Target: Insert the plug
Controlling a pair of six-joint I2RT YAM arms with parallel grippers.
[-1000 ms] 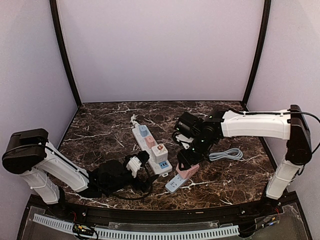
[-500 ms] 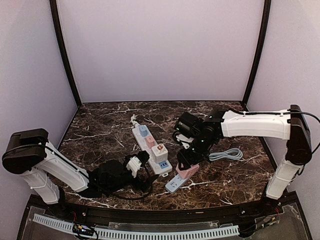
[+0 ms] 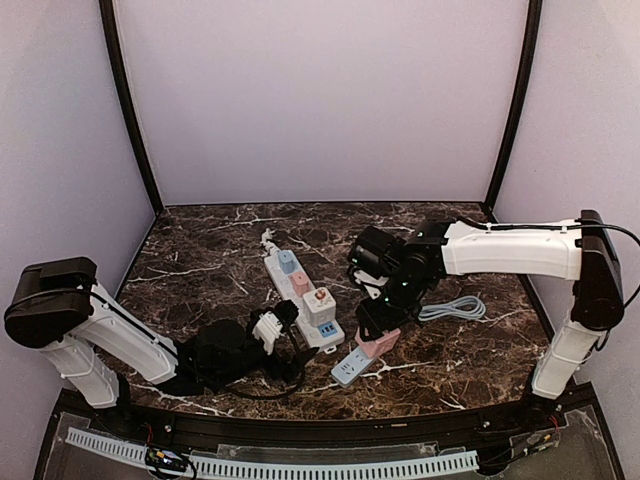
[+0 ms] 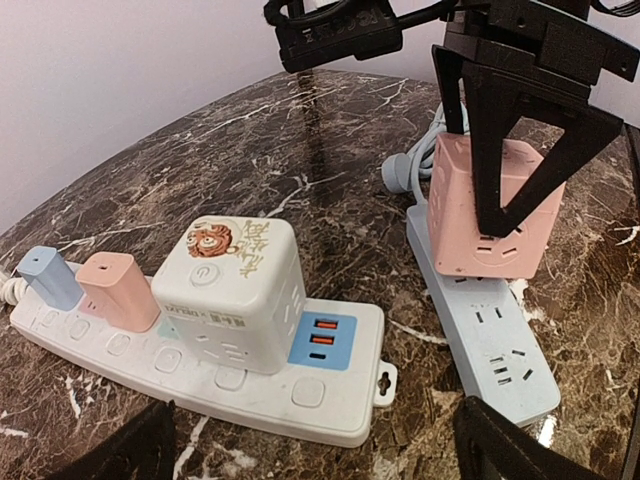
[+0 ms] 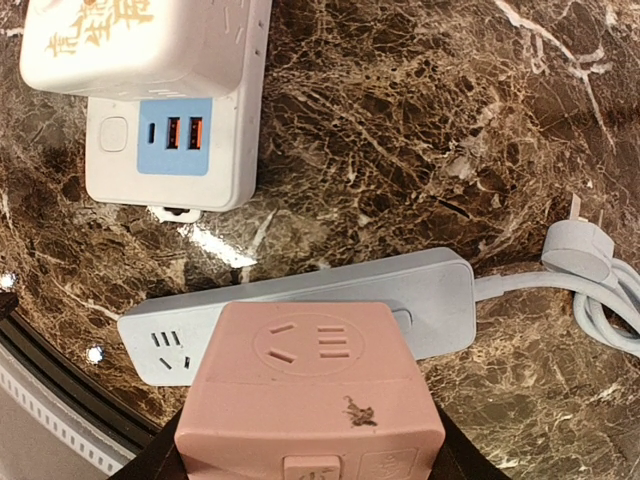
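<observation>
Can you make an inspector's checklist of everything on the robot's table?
Surface: dark marble table.
Job's things: pink cube plug over the blue power strip; cannot tell if it is plugged in.
Clutter: white power strip carrying a blue plug, a pink plug and a white cube.
Grippers: right gripper shut on the pink cube plug; left gripper open, holding nothing.
Cables: pale blue cord, coiled beside the blue power strip.
Surroundings: lilac walls, black frame posts.
</observation>
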